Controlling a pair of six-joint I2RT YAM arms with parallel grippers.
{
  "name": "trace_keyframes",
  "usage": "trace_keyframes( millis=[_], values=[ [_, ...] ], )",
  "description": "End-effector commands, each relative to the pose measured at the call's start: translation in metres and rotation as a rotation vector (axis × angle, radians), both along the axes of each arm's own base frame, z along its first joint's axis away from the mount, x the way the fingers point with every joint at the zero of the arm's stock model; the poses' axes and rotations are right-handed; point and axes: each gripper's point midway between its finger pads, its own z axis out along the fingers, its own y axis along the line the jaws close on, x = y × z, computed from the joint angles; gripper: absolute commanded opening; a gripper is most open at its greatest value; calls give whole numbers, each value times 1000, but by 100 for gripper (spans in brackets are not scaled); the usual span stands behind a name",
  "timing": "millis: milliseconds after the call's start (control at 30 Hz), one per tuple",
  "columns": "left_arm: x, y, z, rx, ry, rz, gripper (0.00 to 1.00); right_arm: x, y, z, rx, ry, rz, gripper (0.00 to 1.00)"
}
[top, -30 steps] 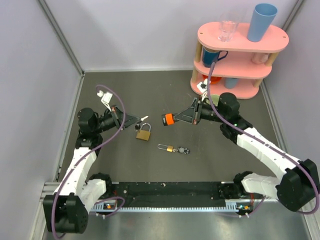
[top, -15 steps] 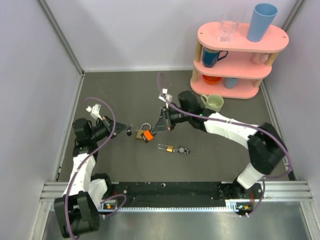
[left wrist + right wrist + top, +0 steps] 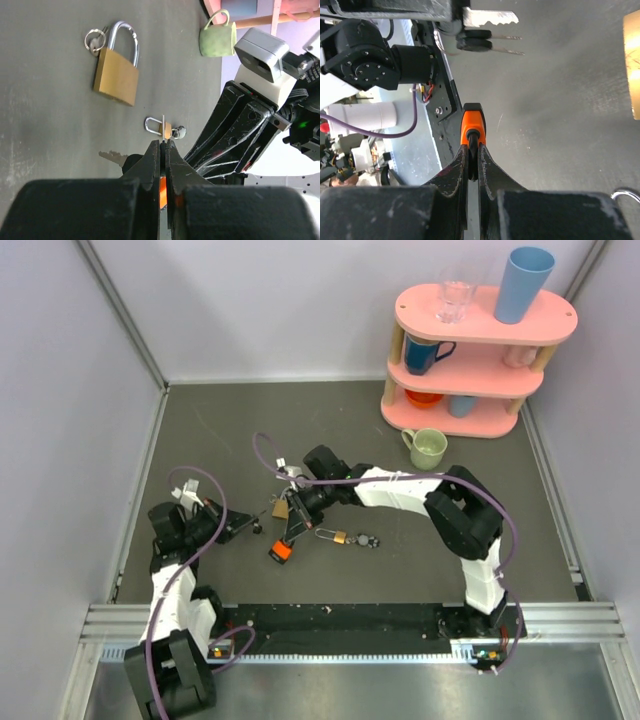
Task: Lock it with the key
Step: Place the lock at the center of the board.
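The left gripper (image 3: 162,150) is pinched tight on the key (image 3: 112,158), which sticks out beside its tips. Just past it, the right gripper (image 3: 471,155) squeezes the orange lock (image 3: 472,122). Further out lies a brass lock (image 3: 116,75).

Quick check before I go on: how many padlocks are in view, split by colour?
Orange-and-black padlock: 1, gripped in the right gripper
Brass: 2, the large brass padlock and the small brass padlock, both lying on the table
Total: 3
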Motion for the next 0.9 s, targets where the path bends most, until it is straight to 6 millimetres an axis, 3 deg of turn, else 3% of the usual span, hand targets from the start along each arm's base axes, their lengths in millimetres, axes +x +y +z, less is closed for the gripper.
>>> trace_keyframes(
  millis=[0, 200, 467, 867],
  values=[
    [0, 2, -4, -6, -5, 23, 0, -11, 13, 16, 43, -38, 92, 0],
    [-3, 2, -10, 2, 10, 27, 0, -17, 16, 5, 17, -22, 140, 0],
    [-14, 1, -31, 0, 78, 46, 0, -28, 15, -33, -110, -4, 226, 0],
    [-22, 3, -49, 18, 139, 86, 0, 0, 14, -61, -260, -128, 149, 0]
  ],
)
